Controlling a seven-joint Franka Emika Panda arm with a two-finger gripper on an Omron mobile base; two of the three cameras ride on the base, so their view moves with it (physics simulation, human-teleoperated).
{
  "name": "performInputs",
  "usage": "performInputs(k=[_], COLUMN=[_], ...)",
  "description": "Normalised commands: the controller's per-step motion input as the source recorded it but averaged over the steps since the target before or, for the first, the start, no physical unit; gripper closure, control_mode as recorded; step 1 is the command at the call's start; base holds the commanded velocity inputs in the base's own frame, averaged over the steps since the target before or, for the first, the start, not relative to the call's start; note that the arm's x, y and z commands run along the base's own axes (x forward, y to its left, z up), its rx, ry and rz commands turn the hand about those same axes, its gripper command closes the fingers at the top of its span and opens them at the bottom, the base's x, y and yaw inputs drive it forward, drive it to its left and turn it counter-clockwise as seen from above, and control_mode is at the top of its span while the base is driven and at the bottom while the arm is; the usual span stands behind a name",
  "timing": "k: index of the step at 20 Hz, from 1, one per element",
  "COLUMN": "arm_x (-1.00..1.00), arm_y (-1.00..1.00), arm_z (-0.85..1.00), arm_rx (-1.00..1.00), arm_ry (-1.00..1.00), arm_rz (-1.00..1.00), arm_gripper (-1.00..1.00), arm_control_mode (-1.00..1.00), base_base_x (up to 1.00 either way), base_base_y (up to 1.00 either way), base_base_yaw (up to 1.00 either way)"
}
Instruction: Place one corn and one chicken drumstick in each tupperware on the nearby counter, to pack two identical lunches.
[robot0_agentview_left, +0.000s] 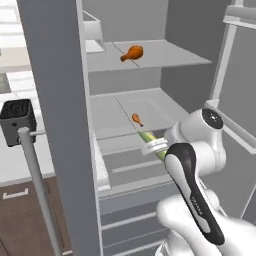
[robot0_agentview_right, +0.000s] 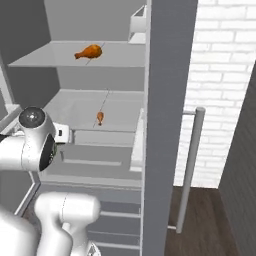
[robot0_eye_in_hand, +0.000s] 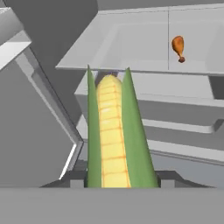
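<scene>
— Where is the corn (robot0_eye_in_hand: 113, 135) relative to your claw (robot0_eye_in_hand: 118, 181)?

— In it. My claw is closed on the corn at its base, and the ear runs straight out along my line of sight, tapered tip pointing away from me toward the fridge shelves. In the left base view the same ear (robot0_agentview_left: 151, 140) pokes out ahead of my wrist, slanting up and to the far left.

— And the drumsticks?

— One small chicken drumstick (robot0_eye_in_hand: 178, 47) lies on the middle fridge shelf (robot0_eye_in_hand: 144, 43), beyond the corn's tip and to its right. A second drumstick (robot0_agentview_left: 132, 53) sits on the upper shelf.

— What does the next move turn on?

— I judge the corn has to come back out lengthwise, clear of the open fridge door (robot0_agentview_left: 60, 125), then travel to the counter (robot0_agentview_left: 15, 160) at the left, behind the toaster (robot0_agentview_left: 17, 120). I can't make out the tupperware from here.
</scene>
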Motion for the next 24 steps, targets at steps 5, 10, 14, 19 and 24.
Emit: performInputs(k=[5, 10, 14, 19, 24], arm_x=[0.00, 0.00, 0.00, 0.00, 0.00], arm_y=[0.00, 0.00, 0.00, 0.00, 0.00], arm_z=[0.00, 0.00, 0.00, 0.00, 0.00], arm_rx=[0.00, 0.00, 0.00, 0.00, 0.00], arm_ry=[0.00, 0.00, 0.00, 0.00, 0.00], arm_rz=[0.00, 0.00, 0.00, 0.00, 0.00], arm_gripper=[1.00, 1.00, 1.00, 1.00, 1.00], arm_control_mode=[1.00, 1.00, 1.00, 1.00, 1.00], base_base_x=[-0.50, -0.68, -0.67, -0.52, 0.07], base_base_y=[-0.11, -0.01, 0.00, 0.05, 0.45], base_base_yaw=[0.46, 0.59, 0.61, 0.63, 0.61])
